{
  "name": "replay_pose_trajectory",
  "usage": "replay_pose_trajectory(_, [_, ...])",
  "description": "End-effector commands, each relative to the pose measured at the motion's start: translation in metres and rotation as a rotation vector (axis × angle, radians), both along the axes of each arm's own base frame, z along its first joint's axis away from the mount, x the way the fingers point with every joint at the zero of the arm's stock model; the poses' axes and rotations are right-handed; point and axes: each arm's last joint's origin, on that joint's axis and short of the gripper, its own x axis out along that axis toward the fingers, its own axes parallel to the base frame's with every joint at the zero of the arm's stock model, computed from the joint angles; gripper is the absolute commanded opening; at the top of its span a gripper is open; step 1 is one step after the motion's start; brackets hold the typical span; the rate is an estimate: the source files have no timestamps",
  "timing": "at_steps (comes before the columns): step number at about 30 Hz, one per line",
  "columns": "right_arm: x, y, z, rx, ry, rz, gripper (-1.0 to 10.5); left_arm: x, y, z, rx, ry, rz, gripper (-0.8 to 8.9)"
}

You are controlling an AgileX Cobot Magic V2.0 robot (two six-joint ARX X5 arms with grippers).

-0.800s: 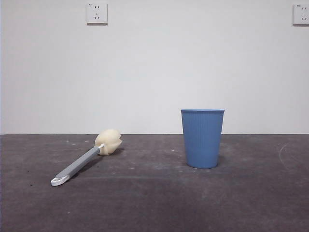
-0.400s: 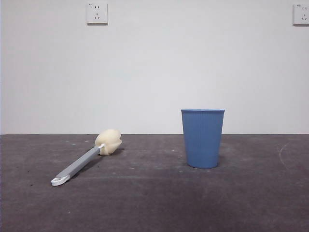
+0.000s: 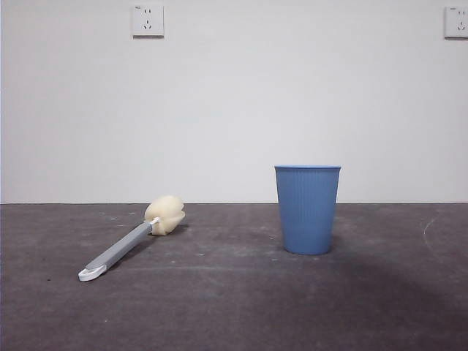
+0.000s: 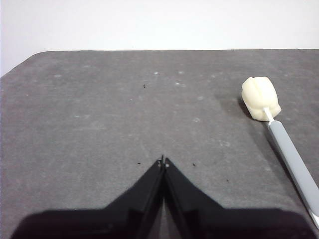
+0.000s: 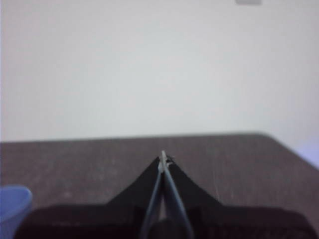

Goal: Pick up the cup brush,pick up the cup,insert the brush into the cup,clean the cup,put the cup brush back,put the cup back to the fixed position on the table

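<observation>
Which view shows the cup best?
The front view: the cup stands whole and upright on the table. The right wrist view shows only a blurred blue piece at its edge; the left wrist view shows none.

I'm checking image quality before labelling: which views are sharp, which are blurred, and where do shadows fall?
Front view: sharp, even light; the cup throws a faint shadow on the table. Left wrist view: sharp, the cup brush crisp. Right wrist view: soft and blurred throughout, the cup only a hazy blue edge.

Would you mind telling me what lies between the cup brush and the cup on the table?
Nothing: in the front view only bare, scuffed table separates the cup brush, lying flat, from the upright cup.
</observation>
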Motion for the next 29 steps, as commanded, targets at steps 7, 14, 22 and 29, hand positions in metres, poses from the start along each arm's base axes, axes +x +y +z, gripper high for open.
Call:
replay_pose_trajectory(7, [0.014,-0.004,-0.049,0.086,0.131,-0.032,0.1,0.001,0.000,-0.004,-0.009,0.006,0.005,-0.03])
replay_pose_trajectory(14, [0.017,-0.001,-0.075,0.083,0.265,0.067,0.1,0.001,0.000,-0.004,-0.009,0.006,0.005,-0.03])
replay_pose_trajectory(22, [0.016,0.001,-0.077,0.057,0.294,0.107,0.1,0.001,0.000,-0.004,-0.009,0.007,0.005,-0.03])
replay_pose_trajectory(29, [0.016,0.000,-0.077,0.070,0.294,0.105,0.0,0.001,0.000,-0.004,-0.009,0.006,0.004,-0.03])
